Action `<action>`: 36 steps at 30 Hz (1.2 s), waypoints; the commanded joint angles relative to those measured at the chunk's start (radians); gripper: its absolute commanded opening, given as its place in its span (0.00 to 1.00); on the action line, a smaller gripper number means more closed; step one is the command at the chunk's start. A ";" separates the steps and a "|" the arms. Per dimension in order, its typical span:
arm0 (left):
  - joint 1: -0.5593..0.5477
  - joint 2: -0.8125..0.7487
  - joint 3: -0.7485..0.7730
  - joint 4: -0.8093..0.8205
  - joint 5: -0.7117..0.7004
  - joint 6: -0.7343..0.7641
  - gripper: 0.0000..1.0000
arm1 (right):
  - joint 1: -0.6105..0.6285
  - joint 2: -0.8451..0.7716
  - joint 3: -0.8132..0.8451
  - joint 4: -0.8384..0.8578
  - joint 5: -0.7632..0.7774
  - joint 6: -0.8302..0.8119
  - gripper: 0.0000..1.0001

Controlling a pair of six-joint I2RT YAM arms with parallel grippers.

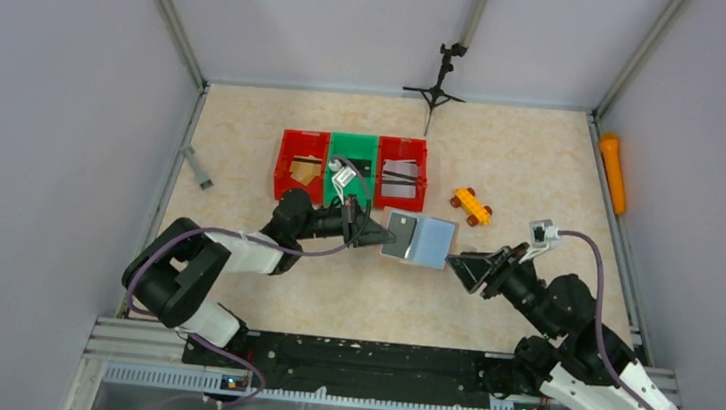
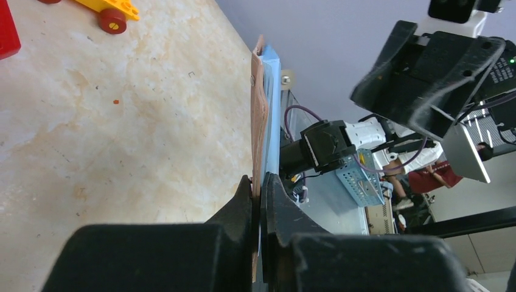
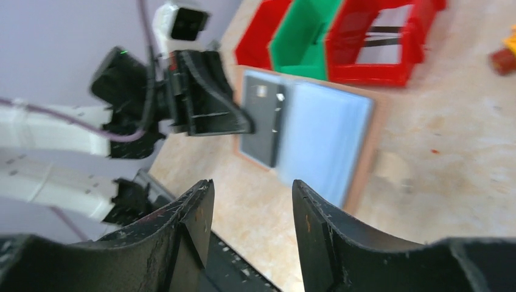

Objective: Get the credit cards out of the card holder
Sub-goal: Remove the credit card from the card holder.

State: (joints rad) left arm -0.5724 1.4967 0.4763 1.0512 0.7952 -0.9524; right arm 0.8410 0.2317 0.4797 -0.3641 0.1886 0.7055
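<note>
My left gripper (image 1: 373,232) is shut on the left edge of the open tan-brown card holder (image 1: 394,232) and holds it up off the table. In the left wrist view the holder (image 2: 258,115) is edge-on between the closed fingers (image 2: 244,198). Its light blue inner sleeves are on its right panel, also seen in the right wrist view (image 3: 322,137) beside the dark grey card with a chip. My right gripper (image 1: 461,268) is open and empty, just right of the holder's lower corner, not touching it. A tan-gold card (image 1: 304,169) lies in the left red bin; a striped white-grey card (image 1: 400,176) lies in the right red bin.
Three bins stand behind the holder: red (image 1: 285,162), green (image 1: 354,148), red (image 1: 422,171). A yellow toy car (image 1: 471,206) is at the right. An orange cylinder (image 1: 613,172) lies by the right wall, a black tripod (image 1: 437,87) at the back, a grey tool (image 1: 198,167) at the left.
</note>
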 commanded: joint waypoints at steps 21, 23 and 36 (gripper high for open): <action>-0.060 0.062 0.026 0.460 0.119 -0.190 0.00 | -0.006 0.264 -0.049 0.342 -0.131 0.032 0.34; -0.064 0.081 0.027 0.539 0.132 -0.230 0.00 | -0.006 0.236 -0.066 0.382 -0.148 0.031 0.32; -0.107 0.092 0.054 0.567 0.168 -0.243 0.00 | -0.006 0.216 -0.090 0.449 -0.182 0.041 0.27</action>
State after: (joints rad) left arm -0.6651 1.5955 0.4950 1.4662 0.9314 -1.1847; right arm 0.8413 0.4343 0.3885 0.0406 0.0124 0.7414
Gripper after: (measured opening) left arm 0.031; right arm 0.277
